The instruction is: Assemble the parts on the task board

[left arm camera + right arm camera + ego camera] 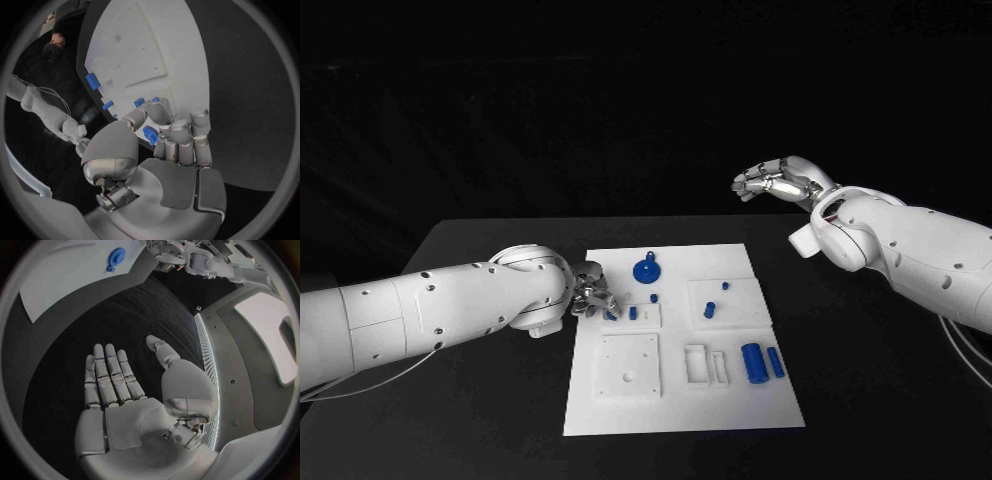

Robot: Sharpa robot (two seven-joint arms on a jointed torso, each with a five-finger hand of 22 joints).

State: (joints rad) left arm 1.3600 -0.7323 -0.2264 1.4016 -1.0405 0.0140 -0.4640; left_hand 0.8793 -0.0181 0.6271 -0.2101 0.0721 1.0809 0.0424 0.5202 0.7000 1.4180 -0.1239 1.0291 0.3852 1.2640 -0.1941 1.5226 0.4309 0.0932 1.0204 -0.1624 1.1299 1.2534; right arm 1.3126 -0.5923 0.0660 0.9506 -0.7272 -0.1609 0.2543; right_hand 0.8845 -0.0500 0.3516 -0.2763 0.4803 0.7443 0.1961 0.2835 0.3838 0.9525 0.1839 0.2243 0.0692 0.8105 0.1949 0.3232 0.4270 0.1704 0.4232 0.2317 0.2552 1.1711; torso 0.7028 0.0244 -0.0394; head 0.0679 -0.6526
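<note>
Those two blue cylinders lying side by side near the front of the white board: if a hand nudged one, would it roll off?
Probably it would roll. The blue cylinders look round and smooth and lie on their sides on the flat board, with no visible rim to stop them. They seem stiff, likely light moulded pieces. Their smooth sides might slip in a loose pinch.

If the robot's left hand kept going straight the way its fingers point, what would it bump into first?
Probably the small blue parts right beside the fingertips of the left hand, at the left edge of the task board. The hand already pinches one blue piece. Depth is hard to judge.
</note>
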